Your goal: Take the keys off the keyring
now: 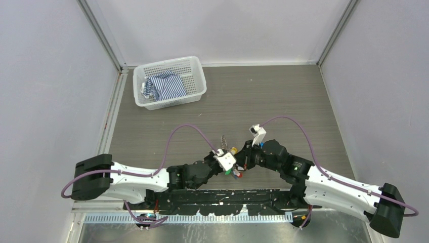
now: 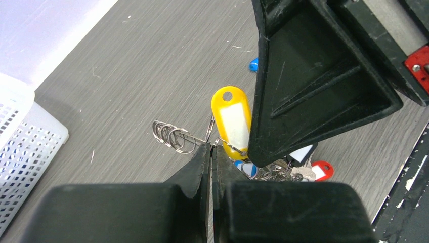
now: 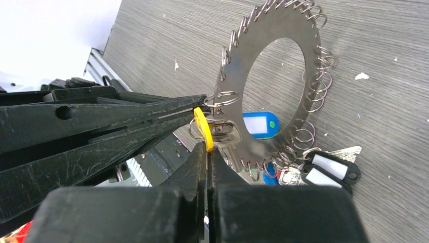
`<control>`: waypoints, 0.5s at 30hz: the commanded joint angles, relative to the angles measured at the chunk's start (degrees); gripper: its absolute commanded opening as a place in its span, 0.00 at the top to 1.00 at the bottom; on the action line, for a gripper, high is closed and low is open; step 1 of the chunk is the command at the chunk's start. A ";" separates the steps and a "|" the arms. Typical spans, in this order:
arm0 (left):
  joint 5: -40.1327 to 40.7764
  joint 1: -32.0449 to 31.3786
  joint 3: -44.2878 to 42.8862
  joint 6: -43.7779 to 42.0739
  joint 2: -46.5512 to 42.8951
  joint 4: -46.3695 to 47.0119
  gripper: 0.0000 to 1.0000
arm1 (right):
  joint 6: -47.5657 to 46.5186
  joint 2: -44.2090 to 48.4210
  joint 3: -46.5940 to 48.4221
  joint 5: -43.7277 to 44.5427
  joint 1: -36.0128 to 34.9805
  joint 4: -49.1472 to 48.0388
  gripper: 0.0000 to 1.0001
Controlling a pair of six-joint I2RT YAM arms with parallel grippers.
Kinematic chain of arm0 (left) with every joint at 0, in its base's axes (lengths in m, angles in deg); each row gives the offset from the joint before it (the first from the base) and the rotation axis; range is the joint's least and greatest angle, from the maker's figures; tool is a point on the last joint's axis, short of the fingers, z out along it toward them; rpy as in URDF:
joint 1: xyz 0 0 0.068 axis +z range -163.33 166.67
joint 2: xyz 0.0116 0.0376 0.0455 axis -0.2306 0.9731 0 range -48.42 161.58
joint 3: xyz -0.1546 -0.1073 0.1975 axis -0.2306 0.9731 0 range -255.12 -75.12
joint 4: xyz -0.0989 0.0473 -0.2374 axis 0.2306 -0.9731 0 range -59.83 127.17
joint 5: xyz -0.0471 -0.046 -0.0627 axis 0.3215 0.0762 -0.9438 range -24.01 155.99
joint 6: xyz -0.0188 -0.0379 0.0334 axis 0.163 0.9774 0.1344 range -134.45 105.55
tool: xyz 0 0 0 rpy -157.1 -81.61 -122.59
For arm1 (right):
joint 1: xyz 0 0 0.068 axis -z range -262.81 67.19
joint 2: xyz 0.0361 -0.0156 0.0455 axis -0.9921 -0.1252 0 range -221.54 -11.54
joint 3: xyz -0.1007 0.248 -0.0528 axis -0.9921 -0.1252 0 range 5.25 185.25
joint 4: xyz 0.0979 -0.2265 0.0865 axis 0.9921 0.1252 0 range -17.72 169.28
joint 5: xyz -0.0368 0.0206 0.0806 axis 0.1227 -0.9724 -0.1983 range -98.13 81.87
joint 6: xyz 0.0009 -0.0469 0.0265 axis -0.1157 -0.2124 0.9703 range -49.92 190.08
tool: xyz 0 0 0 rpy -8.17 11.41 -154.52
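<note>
The keyring (image 3: 263, 144) is a flat metal ring fringed with small split rings, held upright just above the table (image 1: 283, 101); it also shows in the top view (image 1: 224, 140). My left gripper (image 2: 211, 147) is shut on its edge, and its fingers (image 3: 126, 119) reach in from the left in the right wrist view. My right gripper (image 3: 206, 146) is shut on a yellow-tagged key (image 3: 203, 126), whose tag (image 2: 231, 121) hangs at the ring's rim. More keys hang at the ring's lower part, with blue (image 3: 259, 124), black (image 3: 329, 169) and red (image 2: 322, 169) tags. The two grippers meet tip to tip (image 1: 235, 161).
A white mesh basket (image 1: 195, 66) holding a striped cloth (image 1: 164, 86) stands at the back left; its corner shows in the left wrist view (image 2: 20, 147). A loose blue tag (image 2: 253, 64) lies on the table. A black rail (image 1: 227, 195) runs along the near edge.
</note>
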 commanded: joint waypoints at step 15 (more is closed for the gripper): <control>4.76 -1.26 0.37 -3.05 -0.59 16.16 1.00 | -1.31 3.08 3.02 15.23 -4.38 9.72 0.99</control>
